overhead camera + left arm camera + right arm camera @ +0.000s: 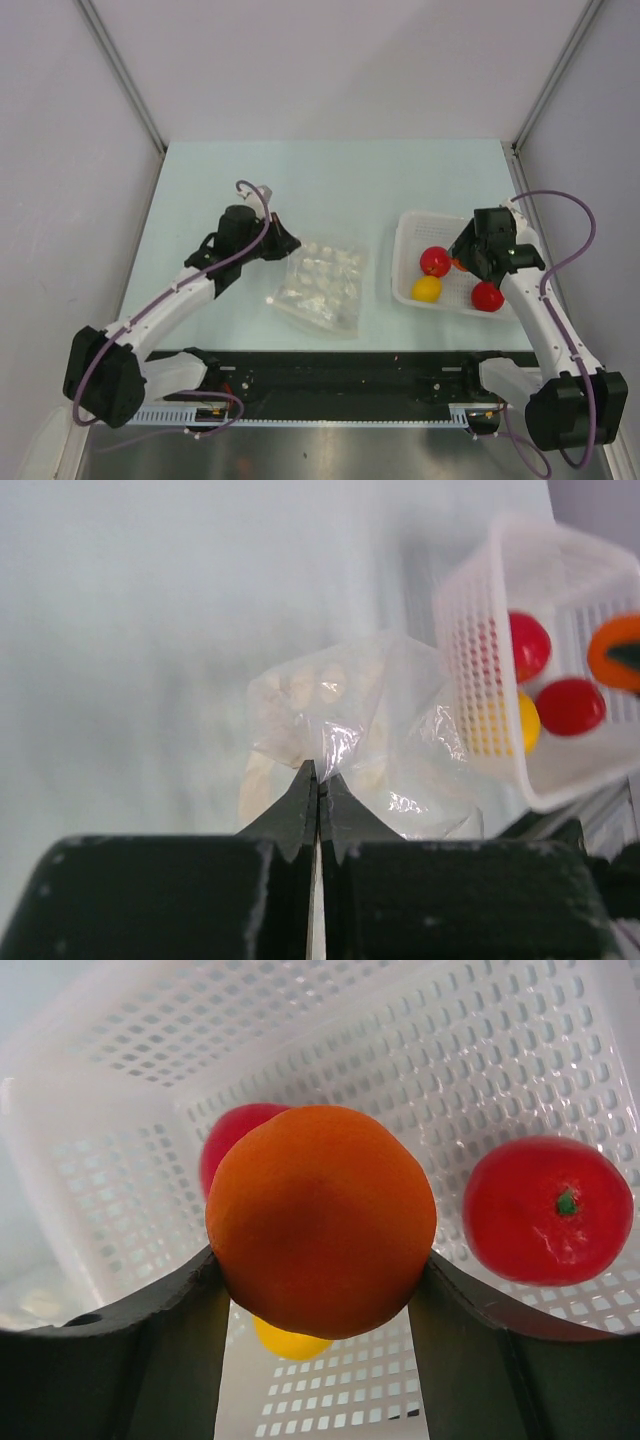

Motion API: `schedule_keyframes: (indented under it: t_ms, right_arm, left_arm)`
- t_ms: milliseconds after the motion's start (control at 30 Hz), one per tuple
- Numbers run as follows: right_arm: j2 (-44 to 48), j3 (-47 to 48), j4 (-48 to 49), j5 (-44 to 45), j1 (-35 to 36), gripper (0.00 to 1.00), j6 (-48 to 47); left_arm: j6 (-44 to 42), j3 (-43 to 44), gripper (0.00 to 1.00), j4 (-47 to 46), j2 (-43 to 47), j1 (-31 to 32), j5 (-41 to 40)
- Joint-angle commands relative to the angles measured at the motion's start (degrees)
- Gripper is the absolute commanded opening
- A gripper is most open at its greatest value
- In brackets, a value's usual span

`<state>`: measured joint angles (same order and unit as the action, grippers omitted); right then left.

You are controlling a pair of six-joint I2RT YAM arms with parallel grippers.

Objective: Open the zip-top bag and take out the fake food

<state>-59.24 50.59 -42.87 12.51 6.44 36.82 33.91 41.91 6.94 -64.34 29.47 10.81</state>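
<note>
The left gripper (292, 243) is shut tight, its two fingertips pressed together with no gap. In the top view the bag (322, 285) hangs from the closed tips at about 4 o'clock from that gripper, and the tips sit at the bag's 10 o'clock corner. In the left wrist view the closed tips (318, 783) meet the near edge of the bag (350, 730), where the clear film crinkles up at 12 o'clock from them. Film is caught between the tips. White dots show through the plastic; no coloured fruit shows inside it.

The basket (400, 272) stands at 3 o'clock from the bag, near it but apart. The right gripper (463, 263) hangs over the basket's 1 o'clock part, its fingers part-way closed on the orange fruit (322, 1220), one finger on each side of it. In the right wrist view one red fruit (548, 1210) lies on the basket floor at 3 o'clock from the orange fruit, another red fruit (235, 1135) peeks out at 10 o'clock behind it, and the yellow fruit (288, 1342) shows at 6 o'clock below it.
</note>
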Motion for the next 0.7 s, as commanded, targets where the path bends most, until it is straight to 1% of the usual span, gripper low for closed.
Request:
schedule_keyframes:
  t_ms: [0,33,67,100,133,200,233,300,367,400,433,467,500,533,567,600,667]
  right_arm:
    - [-0.7,-3.4,1.3,-1.3,-1.5,0.41,2.3]
    - [-0.4,-4.3,1.8,-1.4,-1.5,0.44,2.9]
    - [0.4,-6.2,2.2,-1.2,-1.6,0.48,3.3]
    - [0.7,-7.2,3.0,-1.3,-1.6,0.53,3.5]
    - [0.9,-8.0,3.3,-1.5,-1.6,0.64,3.4]
    - [0.4,-9.5,3.3,-2.3,-1.6,0.70,3.3]
    - [0.2,-9.8,3.1,-2.5,-1.6,0.77,3.3]
    - [0.0,-10.3,2.5,-2.5,-1.5,0.81,2.9]
    - [0.4,-10.2,2.8,-3.2,-0.6,0.89,2.6]
    - [0.7,-9.5,1.9,-2.4,0.1,0.91,3.0]
    - [1.3,-9.0,1.5,-1.2,2.2,1.00,3.0]
    - [1.6,-8.7,1.1,-0.9,3.2,1.00,3.1]
    - [1.9,-7.7,0.0,-0.6,4.1,1.00,3.3]
    - [2.8,-7.2,-0.7,0.3,6.5,1.00,3.4]
    - [3.3,-6.6,-1.2,0.8,7.8,1.00,3.5]
    - [4.0,-5.9,-2.2,1.1,9.5,1.00,3.4]
    - [6.5,-3.7,-2.9,1.6,15.2,1.00,3.5]
  left_arm:
    - [-2.4,6.2,0.00,-0.4,-6.6,-6.3,0.9]
    - [-2.6,6.9,0.00,-0.4,-9.6,-6.8,0.8]
    - [-2.9,7.7,0.00,-0.4,-10.7,-7.1,0.1]
    - [-3.3,9.9,0.02,1.7,-11.9,-7.1,-1.2]
    - [-4.5,11.1,0.20,2.8,-13.0,-7.1,-2.5]
    - [-5.0,12.7,0.44,4.7,-12.4,-7.1,-6.3]
    - [-5.1,12.9,0.61,5.1,-10.8,-7.1,-7.3]
    - [-5.3,13.4,0.77,6.0,-8.9,-7.0,-8.9]
    - [-6.3,13.8,0.80,7.5,-5.6,-5.8,-9.8]
    - [-6.7,14.5,0.81,9.3,-4.2,-5.0,-10.7]
    - [-7.5,14.6,0.81,10.2,-3.0,-4.1,-10.7]
    - [-7.8,14.5,0.82,10.7,-0.1,-2.1,-10.7]
    - [-7.9,13.9,0.82,11.4,1.5,-0.7,-12.6]
    - [-7.8,13.5,0.82,11.9,3.1,0.7,-12.7]
    - [-7.6,12.9,0.82,12.0,4.8,3.5,-12.7]
    - [-6.8,11.6,0.82,12.4,8.1,5.1,-12.7]
    - [-5.9,9.5,0.84,11.1,12.3,8.6,-9.6]
